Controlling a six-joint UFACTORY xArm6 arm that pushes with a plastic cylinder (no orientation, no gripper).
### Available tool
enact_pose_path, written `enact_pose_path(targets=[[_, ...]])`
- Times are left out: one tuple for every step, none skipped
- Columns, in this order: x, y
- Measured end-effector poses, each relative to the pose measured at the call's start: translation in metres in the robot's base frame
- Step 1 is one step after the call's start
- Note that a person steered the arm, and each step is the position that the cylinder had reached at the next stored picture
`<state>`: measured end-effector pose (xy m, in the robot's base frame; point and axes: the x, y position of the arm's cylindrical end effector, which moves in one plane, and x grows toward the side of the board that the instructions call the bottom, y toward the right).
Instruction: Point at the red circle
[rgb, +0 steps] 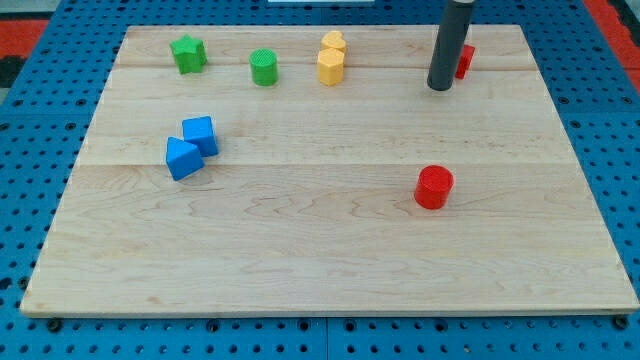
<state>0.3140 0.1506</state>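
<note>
One red circle (434, 187) sits right of centre on the tabletop (320, 240), well below our tip (439, 88). Our tip partly hides a red block (463, 61). No jaws here, just the rod.

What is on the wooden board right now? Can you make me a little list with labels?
board: wooden board on a blue pegboard
my tip: near the view's top right, above the red circle, not touching it
red circle: alone at right of centre
red star: partly hidden behind the rod
yellow blocks: two touching, top centre
green circle: top row
green star: top left
blue blocks: two touching, left side
</note>
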Motion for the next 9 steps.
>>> enact_pose_path(targets=[[0.0, -0.0033], [0.0, -0.0063], [0.0, -0.0097], [-0.0005, -0.0111], [-0.0029, -0.0111], [-0.0058, -0.0111], [-0.0065, -0.0111], [-0.0068, -0.0111], [-0.0038, -0.0105]])
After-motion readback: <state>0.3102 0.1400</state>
